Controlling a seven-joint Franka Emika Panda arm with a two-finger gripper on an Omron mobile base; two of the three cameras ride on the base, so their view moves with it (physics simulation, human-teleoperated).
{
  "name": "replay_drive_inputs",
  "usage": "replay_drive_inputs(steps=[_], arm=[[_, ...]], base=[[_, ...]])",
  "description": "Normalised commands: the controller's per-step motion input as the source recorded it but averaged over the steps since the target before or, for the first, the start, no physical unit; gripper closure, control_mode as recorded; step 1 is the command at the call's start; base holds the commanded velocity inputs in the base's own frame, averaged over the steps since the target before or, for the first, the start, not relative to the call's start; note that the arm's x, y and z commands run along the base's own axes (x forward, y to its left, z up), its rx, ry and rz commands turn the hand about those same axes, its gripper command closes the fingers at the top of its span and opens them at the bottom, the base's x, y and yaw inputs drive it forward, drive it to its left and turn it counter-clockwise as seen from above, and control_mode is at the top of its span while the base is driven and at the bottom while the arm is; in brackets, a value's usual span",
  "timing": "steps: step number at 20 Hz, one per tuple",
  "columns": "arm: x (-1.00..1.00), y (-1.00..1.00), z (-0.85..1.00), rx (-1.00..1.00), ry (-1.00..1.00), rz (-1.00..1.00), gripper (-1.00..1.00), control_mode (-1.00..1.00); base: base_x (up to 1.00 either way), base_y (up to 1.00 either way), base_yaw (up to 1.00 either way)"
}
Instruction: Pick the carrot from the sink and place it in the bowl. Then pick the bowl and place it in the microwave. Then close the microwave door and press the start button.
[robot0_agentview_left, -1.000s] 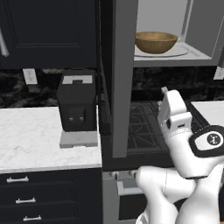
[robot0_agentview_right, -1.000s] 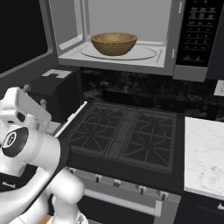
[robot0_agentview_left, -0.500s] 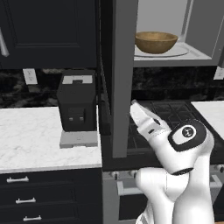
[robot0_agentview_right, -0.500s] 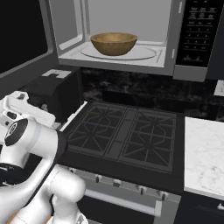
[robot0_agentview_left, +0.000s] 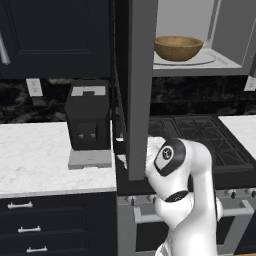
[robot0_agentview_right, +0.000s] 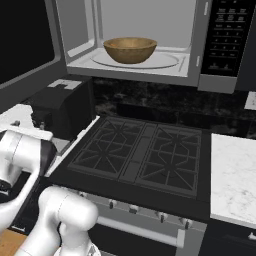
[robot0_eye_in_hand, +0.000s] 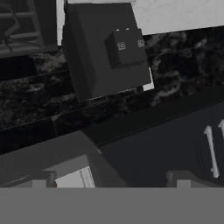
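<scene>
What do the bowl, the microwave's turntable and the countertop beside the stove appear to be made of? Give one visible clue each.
Bowl: probably wood, matte tan-brown with a darker rim and faint grain.
Turntable: smooth, pale and flat; glass or ceramic, hard to tell in this render.
Countertop: looks like polished white marble or similar stone, with soft grey veining.

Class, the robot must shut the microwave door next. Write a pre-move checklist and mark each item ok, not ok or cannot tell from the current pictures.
1. Bowl sits inside the microwave, on the turntable: ok.
2. Carrot lies in the bowl: cannot tell, the rim hides the inside.
3. Bowl is clear of the door's closing path: ok.
4. Microwave door is open, edge-on to the left base view: ok.
5. Gripper is empty: cannot tell, the fingertips barely show.
6. Gripper is placed against the door: cannot tell.
</scene>
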Motion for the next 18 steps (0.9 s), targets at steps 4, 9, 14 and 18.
replay_drive_inputs(steps=[4,9,14,18], arm=[[-0.34,1.00,-0.06,-0.10,-0.02,-0.17,-1.00,-1.00],[-0.41,1.00,0.12,-0.01,-0.06,-0.20,-1.00,-1.00],[-0.40,0.73,0.27,0.11,-0.06,-0.14,-1.00,-1.00],[-0.41,0.40,0.24,0.21,-0.08,-0.01,-1.00,-1.00]], base=[[0.00,0.00,0.00],[0.00,0.00,0.00],[0.00,0.00,0.00],[0.00,0.00,0.00]])
